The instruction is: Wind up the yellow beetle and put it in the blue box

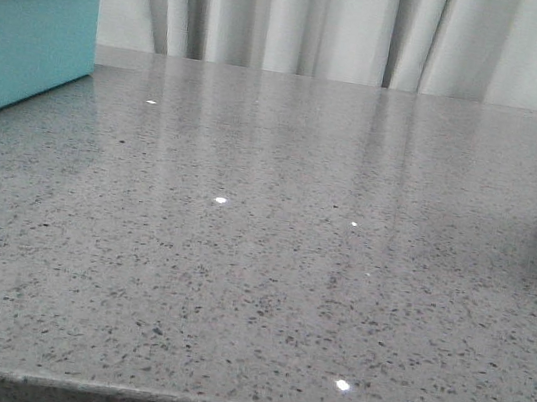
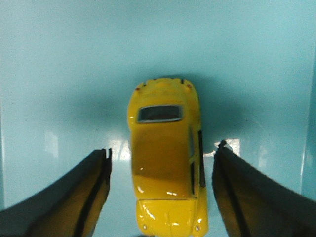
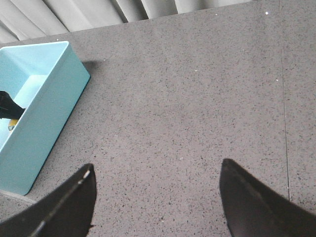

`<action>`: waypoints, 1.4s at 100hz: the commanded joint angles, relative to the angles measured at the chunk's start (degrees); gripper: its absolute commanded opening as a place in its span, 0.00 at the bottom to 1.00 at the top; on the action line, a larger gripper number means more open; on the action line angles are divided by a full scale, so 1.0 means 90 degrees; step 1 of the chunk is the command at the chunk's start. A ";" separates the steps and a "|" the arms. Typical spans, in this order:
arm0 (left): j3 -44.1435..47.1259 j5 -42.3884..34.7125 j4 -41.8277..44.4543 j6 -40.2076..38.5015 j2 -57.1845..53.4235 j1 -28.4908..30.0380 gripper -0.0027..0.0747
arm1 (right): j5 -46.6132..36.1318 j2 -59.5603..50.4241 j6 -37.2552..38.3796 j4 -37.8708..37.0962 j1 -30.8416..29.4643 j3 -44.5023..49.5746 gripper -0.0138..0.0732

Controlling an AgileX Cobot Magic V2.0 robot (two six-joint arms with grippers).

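Lifting the left hand [image 2: 160, 197] straight up looks best: its fingers stand apart, clear of the yellow beetle [image 2: 165, 173] lying inside the blue box [image 2: 59, 59]; right hand [image 3: 155, 197] is spread too.

yellow beetle [image 2: 165, 163] on blue box [image 2: 59, 59] floor | left end effector [image 2: 160, 168] fingers spread, clear of it

Bench [image 1: 339, 272]: grey speckled stone look, polished, reflective.
Small yellow toy beetle car [image 2: 165, 163]: glossy paint.
Turquoise rectangular box [image 1: 24, 43]: matt sides.

Staged lab-like setting: speckled grey stone table [image 1: 339, 272], pale curtain [image 1: 326, 18] backdrop.
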 commanded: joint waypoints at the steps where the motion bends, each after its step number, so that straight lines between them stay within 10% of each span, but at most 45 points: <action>1: -0.0157 -0.0136 -0.0034 -0.0041 -0.0282 0.0006 0.62 | -0.0475 -0.0113 -0.0066 -0.0103 0.0003 -0.0142 0.77; 51: -0.0157 -0.1030 -0.0569 0.0141 -0.1086 -0.0005 0.48 | -0.0440 -0.0455 -0.0066 -0.1297 0.0003 -0.0130 0.75; 101: 0.2399 -0.2812 -0.1414 0.0670 -0.3641 -0.0017 0.06 | -0.0418 -0.1303 -0.0066 -0.1683 0.0003 0.0402 0.09; 140: 0.4757 -0.4161 -0.1441 0.1248 -0.6045 -0.0017 0.01 | -0.1405 -0.2616 -0.0066 -0.1899 -0.0003 0.1997 0.08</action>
